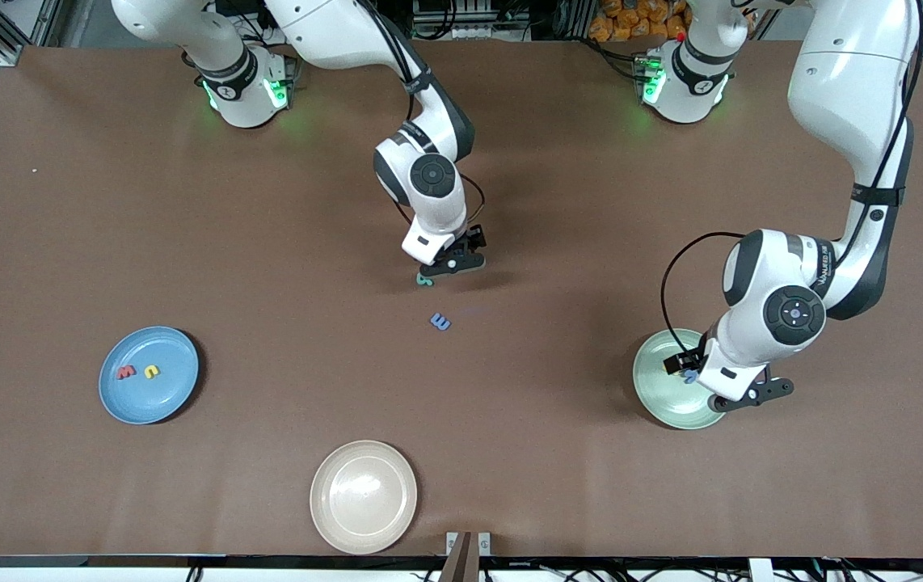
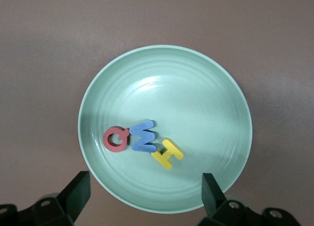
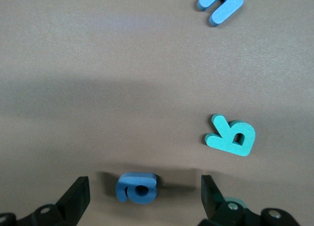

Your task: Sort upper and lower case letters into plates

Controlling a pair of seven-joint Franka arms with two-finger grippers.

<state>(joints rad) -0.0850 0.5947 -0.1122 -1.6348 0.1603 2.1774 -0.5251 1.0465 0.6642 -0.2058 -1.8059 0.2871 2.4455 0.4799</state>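
Note:
My right gripper (image 1: 452, 265) is open, low over the middle of the table. A small blue letter (image 3: 137, 188) sits on the table between its fingers (image 3: 78, 194), touching neither. A teal letter (image 3: 231, 137) lies beside it and shows at the gripper's edge in the front view (image 1: 424, 280). Another blue letter (image 1: 440, 322) lies nearer the front camera. My left gripper (image 2: 145, 196) is open and empty over the mint green plate (image 2: 206, 88), which holds a red (image 2: 115, 139), a blue (image 2: 143, 137) and a yellow letter (image 2: 168, 153). The blue plate (image 1: 166, 400) holds a red (image 1: 126, 373) and a yellow letter (image 1: 152, 372).
A beige plate (image 1: 363, 496) stands empty near the table's front edge, between the two other plates. The brown table (image 1: 267, 242) is bare around the loose letters.

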